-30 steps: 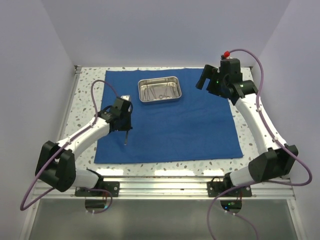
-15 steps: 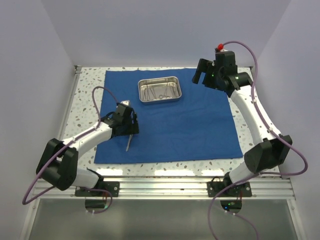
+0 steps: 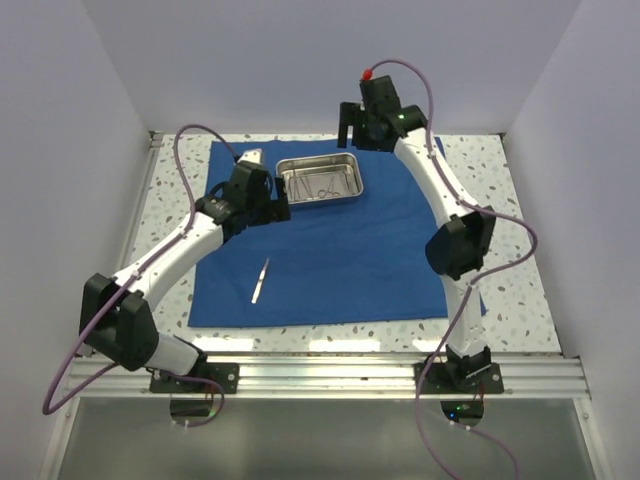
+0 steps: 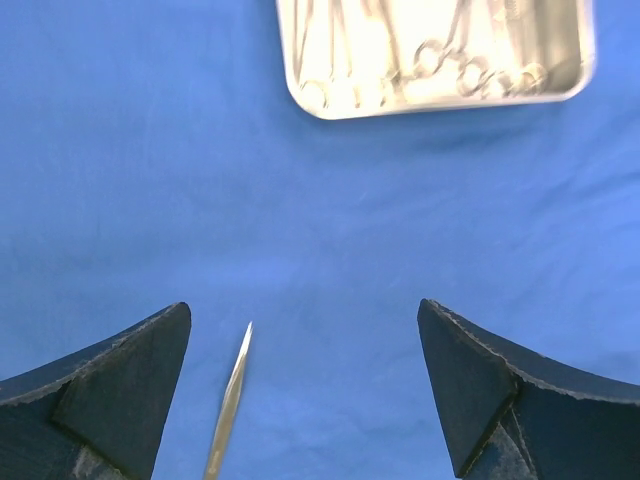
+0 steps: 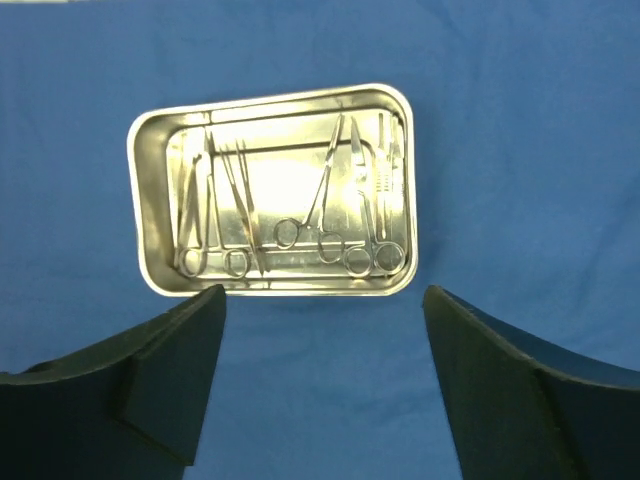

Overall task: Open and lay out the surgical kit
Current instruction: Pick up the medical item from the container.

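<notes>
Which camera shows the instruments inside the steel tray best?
Right wrist: it looks straight down on the whole steel tray, every clamp distinct. Top external shows them tiny; left wrist crops and blurs the tray.

In the left wrist view, the steel tray (image 4: 400, 103) at the top is cut off by the upper edge and blurred, so the clamps (image 4: 470, 75) inside it cannot be told apart. The scalpel (image 4: 228, 410) at lower left runs off the bottom edge. In the top view the tray's contents are too small to count, and the right arm (image 3: 430, 180) hides a strip of the blue cloth (image 3: 340, 260) at right. Each wrist view crops its own fingers (image 4: 110, 390) at the bottom corners.
</notes>
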You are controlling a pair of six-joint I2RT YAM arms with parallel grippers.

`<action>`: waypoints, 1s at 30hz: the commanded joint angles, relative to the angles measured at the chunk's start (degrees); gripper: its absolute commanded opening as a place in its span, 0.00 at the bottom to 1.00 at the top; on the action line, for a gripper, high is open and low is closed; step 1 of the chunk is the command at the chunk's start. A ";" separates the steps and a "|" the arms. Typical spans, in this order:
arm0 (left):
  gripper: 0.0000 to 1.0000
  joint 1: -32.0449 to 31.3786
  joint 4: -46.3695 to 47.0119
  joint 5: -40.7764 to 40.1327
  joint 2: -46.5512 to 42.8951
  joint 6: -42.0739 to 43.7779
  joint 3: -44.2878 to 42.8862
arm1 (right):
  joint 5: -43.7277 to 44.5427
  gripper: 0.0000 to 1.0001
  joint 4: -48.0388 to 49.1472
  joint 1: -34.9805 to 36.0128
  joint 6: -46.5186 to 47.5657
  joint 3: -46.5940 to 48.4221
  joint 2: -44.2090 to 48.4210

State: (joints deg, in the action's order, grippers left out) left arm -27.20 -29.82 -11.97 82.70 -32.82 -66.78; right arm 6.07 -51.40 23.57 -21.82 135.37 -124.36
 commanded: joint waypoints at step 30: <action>0.82 1.45 -5.34 -4.64 56.96 9.79 -64.00 | 13.62 0.99 5.35 2.97 0.90 -38.42 35.83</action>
State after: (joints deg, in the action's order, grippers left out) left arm -26.35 -34.24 -15.25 137.08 -24.18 -127.02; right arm 14.55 -45.50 26.63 -22.35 100.47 -96.05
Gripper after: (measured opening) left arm 0.830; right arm 0.986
